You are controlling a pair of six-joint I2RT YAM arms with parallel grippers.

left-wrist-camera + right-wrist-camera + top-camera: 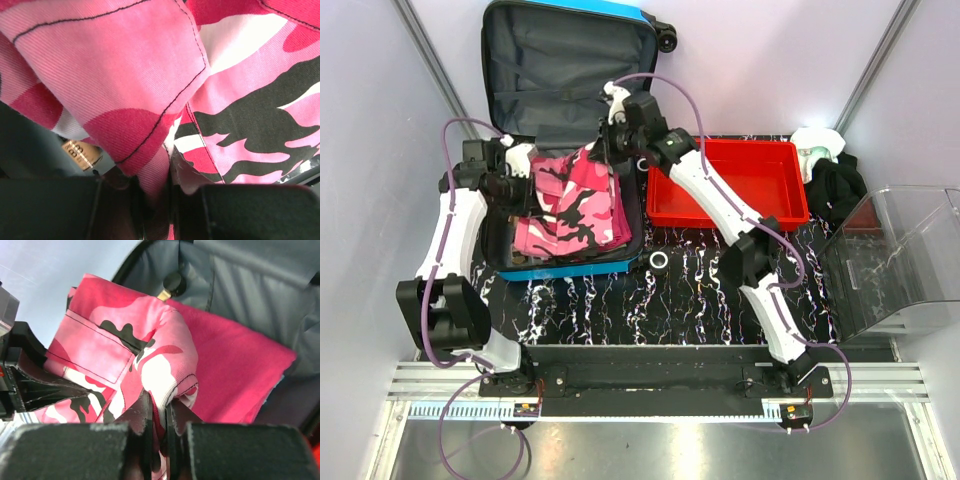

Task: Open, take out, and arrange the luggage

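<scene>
The luggage [560, 60] lies open at the far left of the table, its lid standing up at the far side with the grey lining showing. A clear bin [910, 250] sits at the right edge, and a red tray [721, 156] is just right of the case. A pink camouflage garment [570, 205] fills the near shell. The left gripper [154, 185], at the garment's left side, is nearly closed, pinching a fold of it. The right gripper [159, 412], at the garment's far right corner, is clamped tight on another fold.
</scene>
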